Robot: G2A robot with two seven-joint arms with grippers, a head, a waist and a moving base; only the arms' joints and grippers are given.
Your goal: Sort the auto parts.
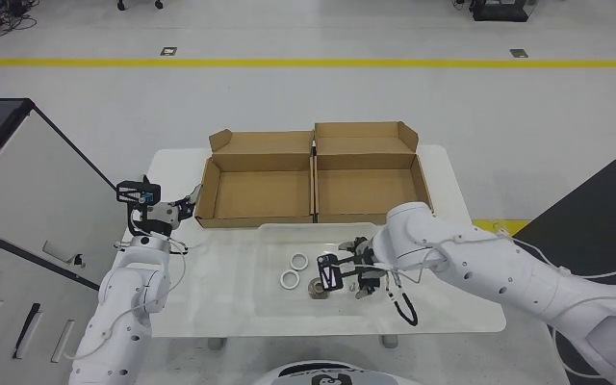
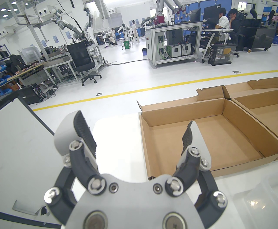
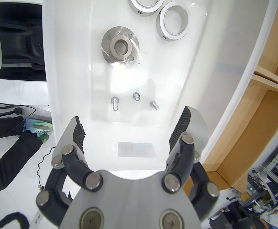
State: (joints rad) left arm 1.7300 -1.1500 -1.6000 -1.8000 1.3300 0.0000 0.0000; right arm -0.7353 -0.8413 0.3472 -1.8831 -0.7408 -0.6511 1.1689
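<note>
Counts: 2 open cardboard boxes side by side at the far side of the surface (image 1: 448, 178), the left box (image 1: 255, 192) and the right box (image 1: 371, 191), both with bare floors. 1 white tray (image 3: 65, 65) sits on the near side of them. In the tray: 2 metal rings (image 3: 160, 26) (image 3: 139, 8) next to each other, 1 round flange (image 3: 106, 48) with bolt holes, and 3 small bolts (image 3: 114, 103) (image 3: 136, 96) (image 3: 154, 105) in a loose row. Right gripper (image 3: 132, 123) hangs over the tray's end, angled down along the tray, with the boxes off to one side of it. Its fingers are spread wide and hold nothing. The bolts lie just beyond the fingertips, not touching them, between the fingers and the flange. The rings are farther off, past the flange. Left gripper (image 2: 135, 123) is up off the surface at its left edge, near the left box's outer corner and pointing level out toward the far side. Its fingers are spread too, with nothing between them, well apart from the tray parts.
</note>
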